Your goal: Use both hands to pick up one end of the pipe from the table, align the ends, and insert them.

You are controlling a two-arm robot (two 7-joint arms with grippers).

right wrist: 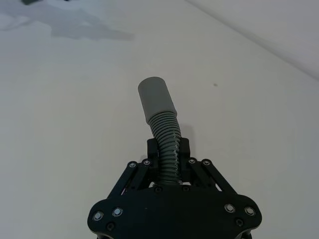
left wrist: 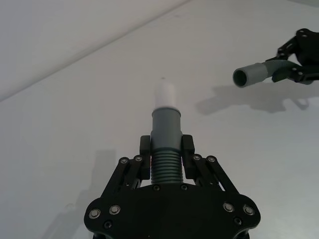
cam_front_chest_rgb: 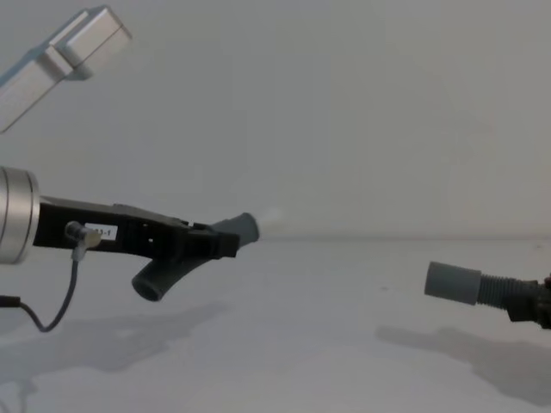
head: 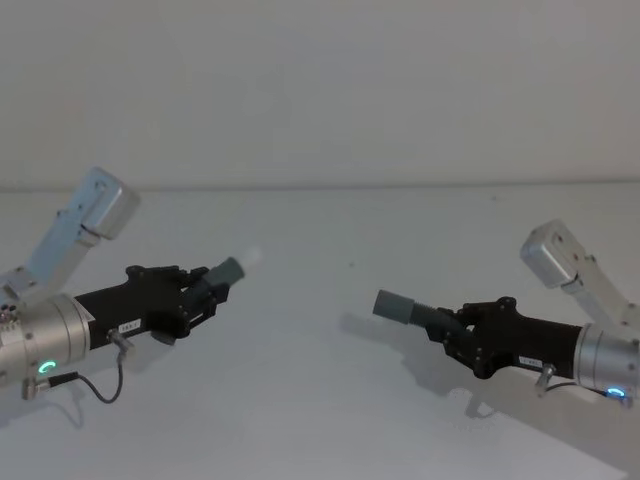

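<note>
Head view: your left gripper [head: 205, 290] is up off the table [head: 320, 415], pinched shut just behind the white-tipped cuff [head: 232, 267]. The cuff points up and across toward your right side. Your right gripper [head: 447, 328] is clamped behind the plain sleeve [head: 395, 306], which is aimed back toward the left. The two ends are well apart and not lined up.

Left wrist view: the jaws are pressed onto the corrugated pipe [left wrist: 166, 167], with the cuff and its white tip sticking out ahead. The sleeve's open mouth shows farther off, in the right gripper.

Right wrist view: the jaws are closed on the ribbed part, and the pipe curves up to the sleeve.

Chest view: the cuff sits higher than the sleeve. A stretch of pipe hangs under the left gripper. Both ends are clear of the table, with shadows below them.
</note>
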